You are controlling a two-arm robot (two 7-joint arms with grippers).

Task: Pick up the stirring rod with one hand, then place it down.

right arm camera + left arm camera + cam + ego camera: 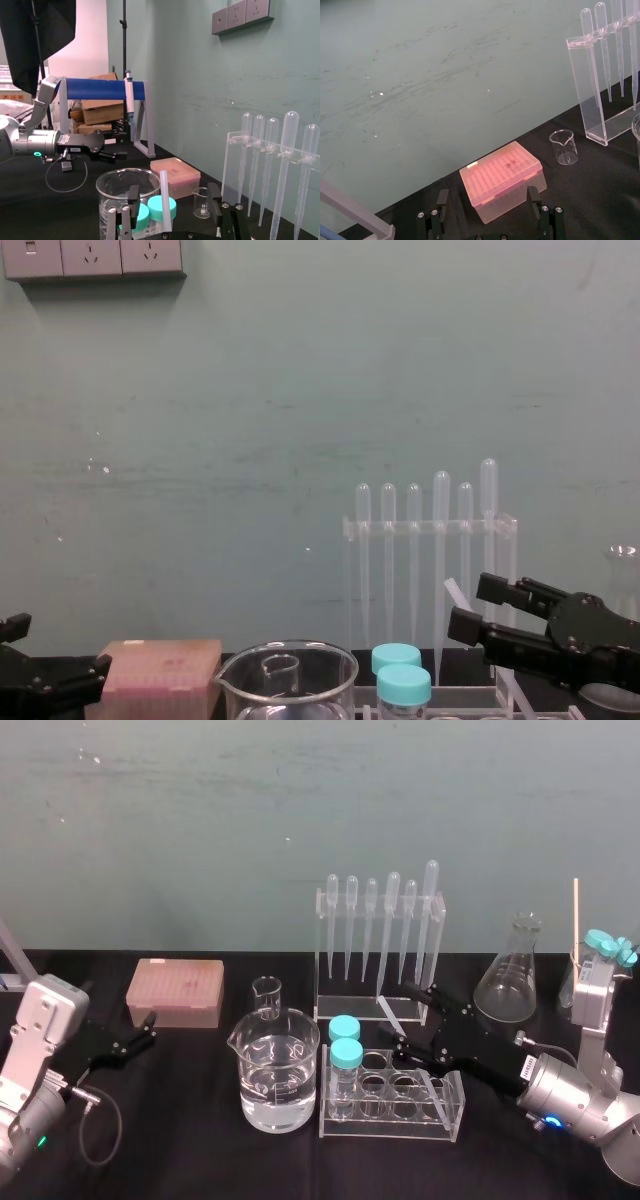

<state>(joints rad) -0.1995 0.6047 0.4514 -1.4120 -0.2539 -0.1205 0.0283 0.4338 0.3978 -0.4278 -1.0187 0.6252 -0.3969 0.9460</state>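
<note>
The stirring rod (388, 1007) is a thin translucent white stick standing slanted in the test tube rack (392, 1100). My right gripper (402, 1015) is open around it, one black finger on each side. In the right wrist view the stirring rod (163, 190) stands in the gap of the right gripper (173, 192), and neither finger touches it. The chest view shows the rod's tip (455, 593) beside the right gripper (470, 605). My left gripper (145, 1030) rests at the far left by the pink box, open and holding nothing (488, 197).
A large beaker of water (277, 1070) and a small empty beaker (267, 997) stand left of centre. A pink tip box (175, 992) sits at the back left. Two teal-capped tubes (346, 1050) stand in the test tube rack. A conical flask (510, 975) is at the right.
</note>
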